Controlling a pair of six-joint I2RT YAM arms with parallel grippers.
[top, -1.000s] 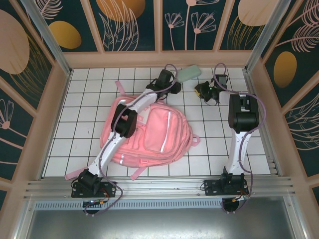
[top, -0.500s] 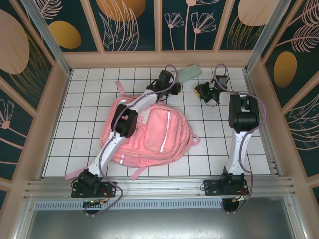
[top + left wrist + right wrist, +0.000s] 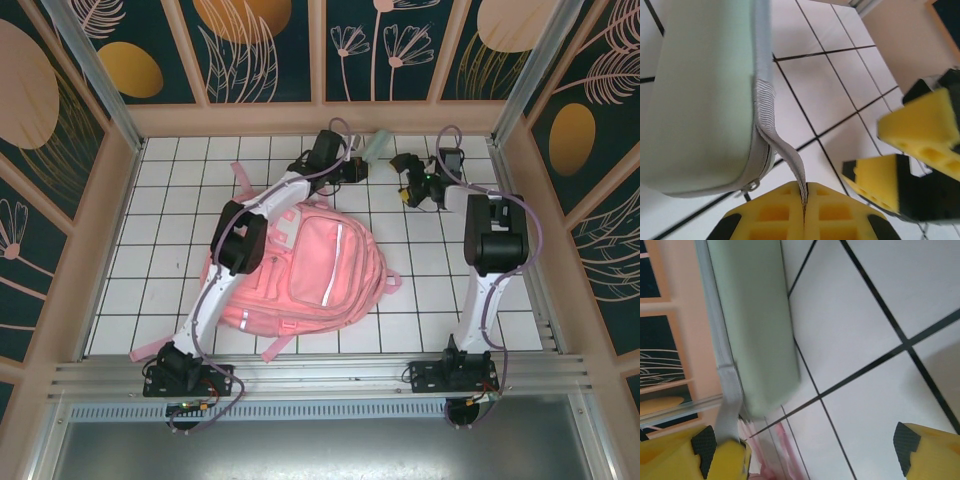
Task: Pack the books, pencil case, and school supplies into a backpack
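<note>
L gripper (image 3: 804, 200): closed. Both yellow fingers are pressed together and pinch the grey woven strap (image 3: 774, 131) of the pencil case (image 3: 700, 100). The strap enters the seam between the fingers from above.
L arm (image 3: 240, 240): stretched from the near-left base across the backpack (image 3: 330, 265) to the far centre of the table (image 3: 180, 200).
R gripper (image 3: 812, 452): jaws wide apart, w/ bare tile between them. In the R wrist view one finger sits at lower left, the other at lower right.
R gripper vs strap: in the R wrist view the strap runs down to the lower-left finger. Contact or mere overlap cannot be told, as the edge is blurred.
R gripper vs L gripper: close together. In the L wrist view the R fingers sit just right of the L fingers, not touching them.
Pencil case, position: far edge of the table, near the back wall (image 3: 320, 118). In the top view it lies between the two grippers and just beyond them, tilted w.r.t. the tile lines.
Pencil case, detail: pale mint, rounded corners, grey zip band along the edge. A small metal pull (image 3: 752, 186) hangs at the corner nearest the L fingers.
Backpack: pink, flat on the tiles, front pocket up, left of centre. It is apart from the case, nearer the arm bases. Straps are splayed at its edges.
Table: white tiles w/ dark grout lines.
</note>
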